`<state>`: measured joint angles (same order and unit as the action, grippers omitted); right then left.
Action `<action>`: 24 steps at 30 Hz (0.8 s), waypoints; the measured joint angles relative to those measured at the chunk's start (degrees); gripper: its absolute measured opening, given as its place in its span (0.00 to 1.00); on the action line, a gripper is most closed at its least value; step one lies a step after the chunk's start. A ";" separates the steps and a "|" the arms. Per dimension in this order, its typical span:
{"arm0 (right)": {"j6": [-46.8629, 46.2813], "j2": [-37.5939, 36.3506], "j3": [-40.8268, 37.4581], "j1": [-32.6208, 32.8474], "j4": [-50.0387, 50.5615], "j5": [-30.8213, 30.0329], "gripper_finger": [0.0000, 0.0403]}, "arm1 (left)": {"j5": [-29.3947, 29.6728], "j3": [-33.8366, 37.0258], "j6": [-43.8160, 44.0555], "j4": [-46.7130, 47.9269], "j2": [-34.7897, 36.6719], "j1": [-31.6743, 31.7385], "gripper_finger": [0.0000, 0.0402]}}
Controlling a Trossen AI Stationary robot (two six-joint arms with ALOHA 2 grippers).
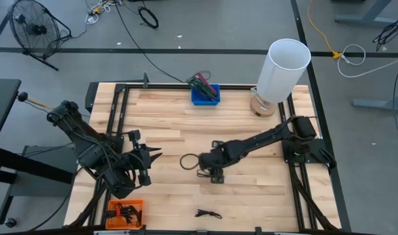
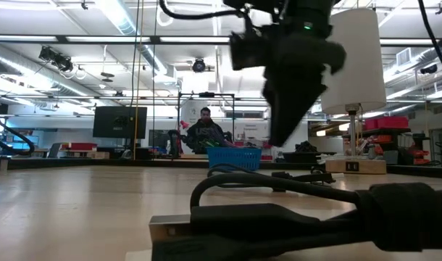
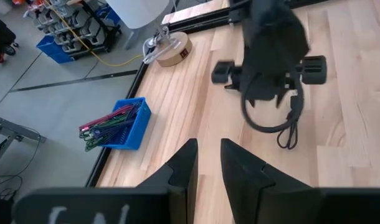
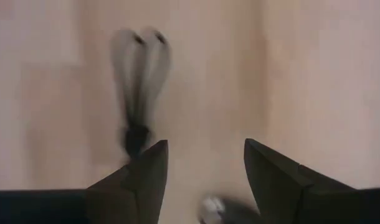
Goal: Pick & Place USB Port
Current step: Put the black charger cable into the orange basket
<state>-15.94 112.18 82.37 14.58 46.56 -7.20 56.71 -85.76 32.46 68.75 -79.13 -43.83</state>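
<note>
A black USB cable (image 1: 189, 161) lies in a loop on the wooden table, also seen under the right arm in the left wrist view (image 3: 269, 118). A second black USB cable (image 1: 207, 213) lies near the table's near edge; its metal plug (image 2: 170, 228) fills the low view's foreground. My right gripper (image 1: 211, 171) hangs open just right of the loop, fingers pointing down and clear of the table (image 2: 280, 130). Its wrist view shows open fingers (image 4: 205, 171) and a blurred black cable (image 4: 139, 81) on the wood beyond them. My left gripper (image 1: 154, 156) waits at the table's left, slightly open (image 3: 207, 165).
A blue basket (image 1: 205, 96) with cables stands at the far edge. A white lamp (image 1: 284, 65) on a wooden base is at the far right. An orange bin (image 1: 126, 212) sits at the near left corner. A person (image 2: 205, 129) sits beyond the table.
</note>
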 joint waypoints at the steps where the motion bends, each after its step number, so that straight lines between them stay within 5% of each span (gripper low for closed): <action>1: -1.51 0.00 0.00 0.46 2.33 -1.91 0.52 | 0.00 0.00 -0.01 0.00 0.00 0.00 0.18; 7: -17.98 0.00 0.00 1.73 12.44 -12.36 0.52 | 0.00 0.00 -0.01 0.09 0.00 0.00 0.18; 14: -35.35 0.00 0.00 1.74 14.74 -13.42 0.52 | 0.00 0.00 0.32 0.09 0.00 0.00 0.18; 24: -47.11 0.00 0.00 1.63 16.16 -15.33 0.52 | 0.00 0.00 0.40 0.07 0.00 0.00 0.18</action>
<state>-63.05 112.18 82.37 16.21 62.72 -22.53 56.71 -85.76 32.86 68.82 -79.13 -43.83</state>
